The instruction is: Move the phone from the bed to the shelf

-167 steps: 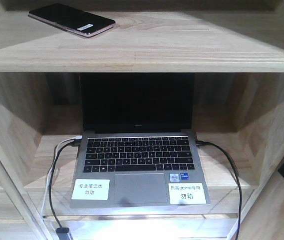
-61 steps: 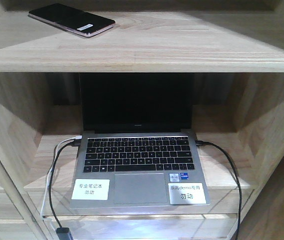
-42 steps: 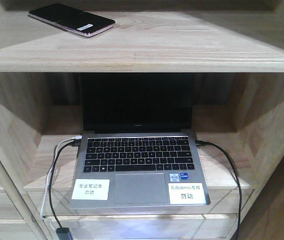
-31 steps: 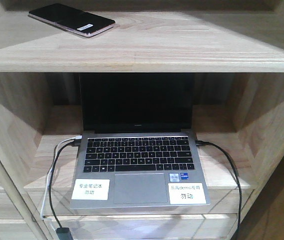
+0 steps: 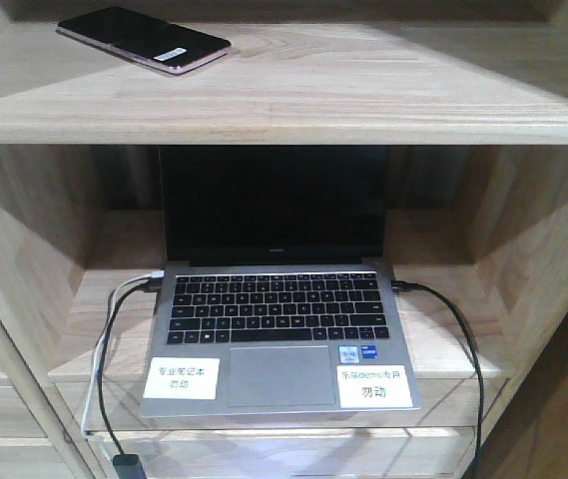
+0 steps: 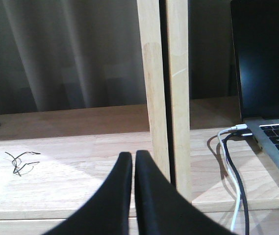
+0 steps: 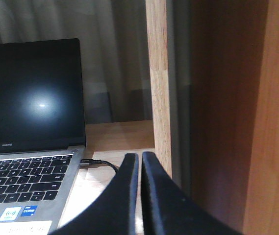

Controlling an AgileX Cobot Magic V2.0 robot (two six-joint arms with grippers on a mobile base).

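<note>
Phone (image 5: 145, 40): unmoved since earlier, flat on upper shelf (image 5: 363, 95) plank; glossy black, pinkish rim, white sticker.
Left gripper (image 6: 133, 159): closed, empty.
Right gripper (image 7: 139, 160): closed, empty.

Open grey laptop (image 5: 279, 334), screen dark, two white labels on palm rest. Black and white cables (image 5: 104, 359) plugged left; black cable (image 5: 463, 339) right.

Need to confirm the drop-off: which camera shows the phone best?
The exterior front-facing view. The phone lies flat there on the shelf's upper board, above the laptop. Neither wrist view shows the phone: the left sees shelf posts and cables, the right sees the laptop and a post.
</note>
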